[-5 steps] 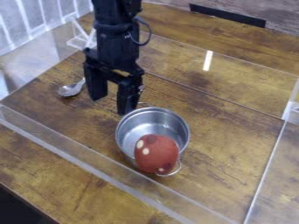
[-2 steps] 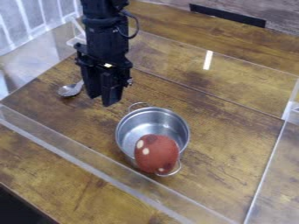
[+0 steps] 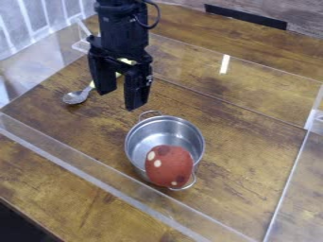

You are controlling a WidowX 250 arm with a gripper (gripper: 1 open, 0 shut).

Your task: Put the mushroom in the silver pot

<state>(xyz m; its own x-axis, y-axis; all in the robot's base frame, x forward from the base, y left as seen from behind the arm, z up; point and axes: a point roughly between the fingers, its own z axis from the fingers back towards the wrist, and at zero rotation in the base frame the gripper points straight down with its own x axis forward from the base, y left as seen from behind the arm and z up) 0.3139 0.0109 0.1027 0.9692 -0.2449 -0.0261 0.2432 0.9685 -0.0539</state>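
Observation:
The mushroom, reddish-brown cap with pale spots, lies inside the silver pot, filling its near right part. The pot stands on the wooden table inside a clear-walled enclosure. My black gripper hangs above the table to the upper left of the pot, apart from it. Its two fingers stand apart and hold nothing.
A metal-bowled spoon lies left of the gripper, partly hidden behind it. Clear acrylic walls ring the work area. A grey cloth with white stripes hangs at the far left. A dark object lies at the back.
The gripper's fingers were together a moment ago and now stand apart. The arm shifted slightly up and right. Mushroom and pot have not moved.

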